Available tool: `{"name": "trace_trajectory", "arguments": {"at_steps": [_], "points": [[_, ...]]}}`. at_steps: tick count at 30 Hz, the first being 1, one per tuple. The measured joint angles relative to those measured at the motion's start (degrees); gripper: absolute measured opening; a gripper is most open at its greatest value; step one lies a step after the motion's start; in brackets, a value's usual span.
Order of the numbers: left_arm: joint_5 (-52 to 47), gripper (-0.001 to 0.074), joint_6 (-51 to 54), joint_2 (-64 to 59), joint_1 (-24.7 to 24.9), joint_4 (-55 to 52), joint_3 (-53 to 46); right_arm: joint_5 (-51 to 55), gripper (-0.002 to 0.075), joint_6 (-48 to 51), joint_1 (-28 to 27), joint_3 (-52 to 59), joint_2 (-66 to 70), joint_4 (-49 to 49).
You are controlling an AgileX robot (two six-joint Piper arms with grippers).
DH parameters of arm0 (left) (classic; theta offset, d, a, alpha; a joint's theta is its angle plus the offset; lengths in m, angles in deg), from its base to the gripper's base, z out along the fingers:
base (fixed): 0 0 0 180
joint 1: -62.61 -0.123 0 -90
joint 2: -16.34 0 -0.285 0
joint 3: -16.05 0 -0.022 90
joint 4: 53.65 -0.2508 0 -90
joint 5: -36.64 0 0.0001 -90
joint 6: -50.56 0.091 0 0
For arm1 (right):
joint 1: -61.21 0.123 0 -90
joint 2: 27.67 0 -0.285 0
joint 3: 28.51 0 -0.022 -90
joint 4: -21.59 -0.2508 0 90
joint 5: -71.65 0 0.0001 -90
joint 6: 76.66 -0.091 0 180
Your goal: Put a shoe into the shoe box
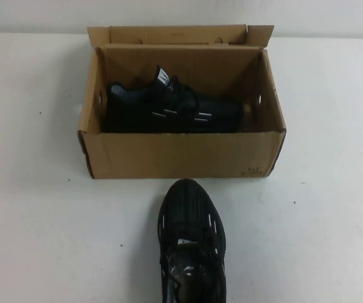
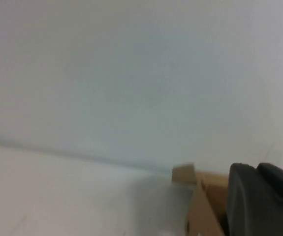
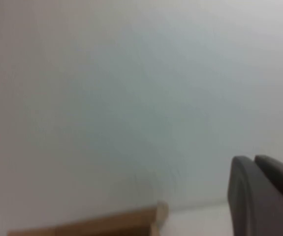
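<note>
With the sneaker (image 1: 190, 243) waiting before the open shoe box (image 1: 181, 154), I hold left gripper (image 2: 259, 201) and right gripper (image 3: 262, 196) closed, empty, moving high up.

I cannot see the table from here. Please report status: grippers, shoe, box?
Left gripper and right gripper shut, moving high up. Shoe on table before open shoe box. Twin sneaker already inside box.

Shoe (image 1: 190, 243) heel cut off below
</note>
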Motion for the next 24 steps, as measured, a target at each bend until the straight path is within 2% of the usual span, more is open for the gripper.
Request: {"name": "trace_trajectory", "arguments": {"at_steps": [4,8,10,13,18,21,24], "points": [[-10.3,-0.0004,0.1,-3.3,0.0,0.8,0.0,9.2,-0.0017,0.6,0.0,0.0,5.7,-2.4],[-18.8,-0.0004,0.2,-6.8,0.0,4.0,0.0,18.7,-0.0017,1.6,0.0,0.0,11.5,-13.1],[-21.3,-0.0004,1.2,-8.7,0.0,5.1,0.0,21.9,-0.0017,5.2,0.0,0.0,14.7,-18.1],[-24.2,-0.0004,6.5,-11.7,0.0,8.8,0.0,26.5,-0.0017,16.6,0.0,0.0,20.2,-29.7],[-28.0,-0.0004,22.2,-15.7,0.0,20.3,0.0,36.5,-0.0017,46.0,0.0,-0.1,28.9,-53.0],[-29.5,-0.0004,28.5,-17.5,0.0,26.3,0.0,40.3,-0.0017,53.1,1.4,-2.0,32.9,-57.7],[-30.5,-0.0004,31.0,-18.8,0.0,30.2,0.0,40.7,-0.0015,53.7,5.5,-6.0,35.8,-55.4]]}}
